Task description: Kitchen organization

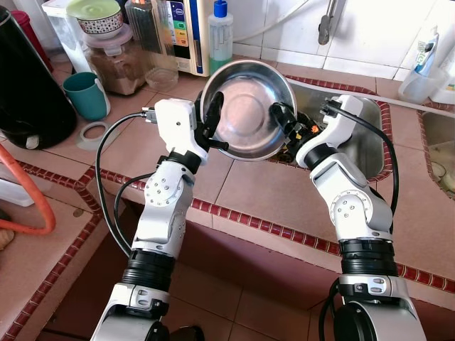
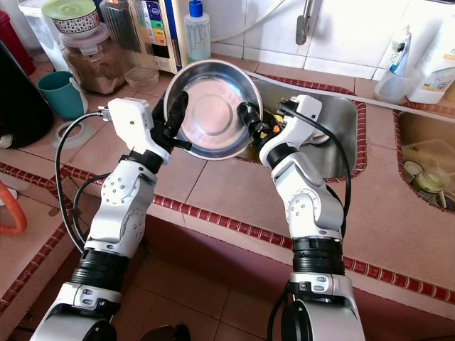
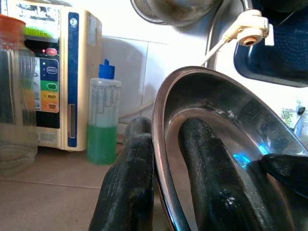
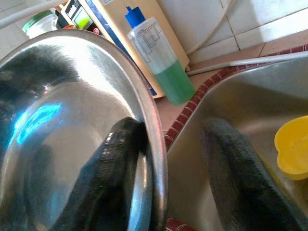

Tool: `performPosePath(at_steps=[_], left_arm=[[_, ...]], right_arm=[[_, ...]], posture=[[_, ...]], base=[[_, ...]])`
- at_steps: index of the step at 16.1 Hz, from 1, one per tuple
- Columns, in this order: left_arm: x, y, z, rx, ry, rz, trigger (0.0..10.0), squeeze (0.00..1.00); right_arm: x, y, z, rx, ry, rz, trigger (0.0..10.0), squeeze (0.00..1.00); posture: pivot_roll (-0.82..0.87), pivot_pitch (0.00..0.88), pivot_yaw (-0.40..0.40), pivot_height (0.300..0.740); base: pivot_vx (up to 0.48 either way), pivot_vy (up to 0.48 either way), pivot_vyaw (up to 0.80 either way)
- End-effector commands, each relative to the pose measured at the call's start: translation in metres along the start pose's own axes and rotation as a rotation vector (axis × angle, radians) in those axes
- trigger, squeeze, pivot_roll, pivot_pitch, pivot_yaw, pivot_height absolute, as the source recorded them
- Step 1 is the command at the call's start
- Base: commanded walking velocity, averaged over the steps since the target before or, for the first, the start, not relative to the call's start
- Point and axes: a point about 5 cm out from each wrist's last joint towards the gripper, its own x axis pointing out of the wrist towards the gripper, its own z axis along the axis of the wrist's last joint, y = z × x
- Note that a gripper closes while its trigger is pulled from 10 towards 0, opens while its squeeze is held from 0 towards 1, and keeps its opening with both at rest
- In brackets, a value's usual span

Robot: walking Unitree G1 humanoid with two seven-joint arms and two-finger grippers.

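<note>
A steel bowl [image 1: 245, 110] is held tilted on edge, its inside facing me, above the tiled counter beside the sink [image 1: 370, 145]. My left gripper [image 1: 212, 114] is shut on the bowl's left rim; in the left wrist view one finger [image 3: 130, 178] lies outside the rim and the other inside the bowl [image 3: 216, 125]. My right gripper [image 1: 284, 121] is at the bowl's right rim and stands open. One of its fingers [image 4: 115, 159] rests inside against the rim, while the other hangs apart over the sink basin.
A green soap bottle [image 1: 220, 35], a cream appliance [image 1: 181, 32], a jar [image 1: 117, 64], a teal mug [image 1: 87, 94] and a black kettle [image 1: 28, 85] crowd the counter's back left. A yellow object [image 4: 291, 149] lies in the sink. Another basin [image 1: 441, 156] sits far right.
</note>
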Motion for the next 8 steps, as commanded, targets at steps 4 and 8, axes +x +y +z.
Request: performPosePath(at_steps=[4,8], left_arm=[[0.0007,-0.0078,0.0098,0.007,-0.041,-0.048,0.0,0.0],[0.0012,-0.0083,0.0086,0.022,-0.024,-0.05,4.6,0.0]], right_arm=[[-0.0013,-0.0058,0.001,-0.005,-0.007,-0.048,0.0,0.0],[0.0009,-0.0081,0.0046,-0.009,-0.016,-0.058,0.0,0.0]], posture=[[0.03,0.142,0.048,0.74],[0.03,0.143,0.045,0.74]], base=[[0.0,0.0,0.0],[0.0,0.0,0.0]])
